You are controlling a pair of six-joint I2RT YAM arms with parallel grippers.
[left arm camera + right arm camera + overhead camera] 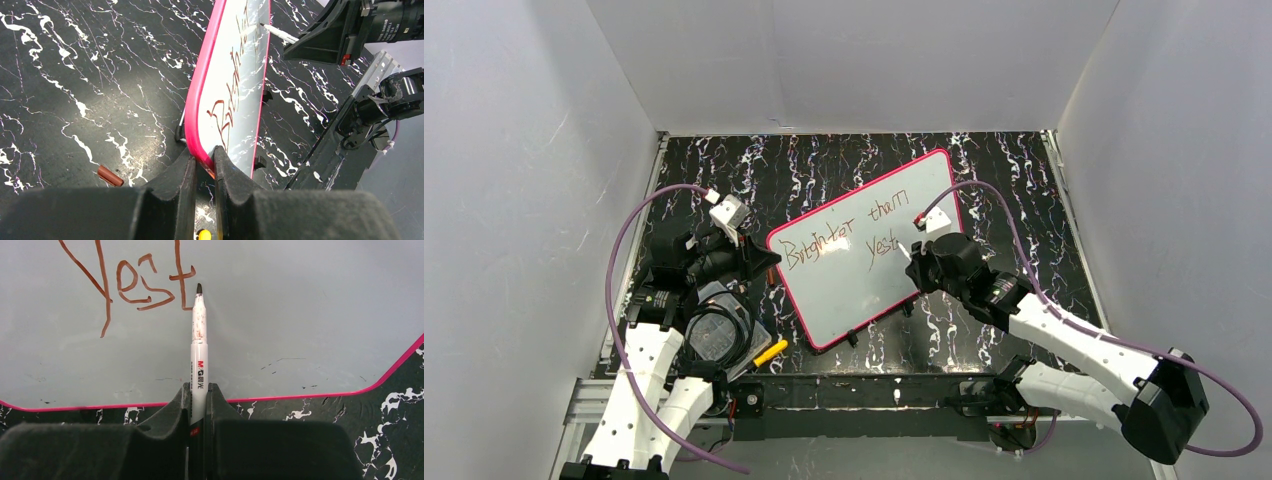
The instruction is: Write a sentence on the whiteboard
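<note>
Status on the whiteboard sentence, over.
Left fingers clamped on whiteboard edge. Right fingers shut on marker, tip at board. Sentence reads "Brighter than Yest", unfinished. Board face ahead clear.

Pink-framed white whiteboard, reddish-brown sentence, black white-veined table, white marker

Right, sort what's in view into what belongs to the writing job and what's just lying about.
In the job: whiteboard, edge clamped by the left gripper; sentence, so far "Brighter than Yest"; marker, held in the right gripper.
Lying about: small reddish-brown piece on the table, perhaps a cap; yellow thing near its front edge.
</note>
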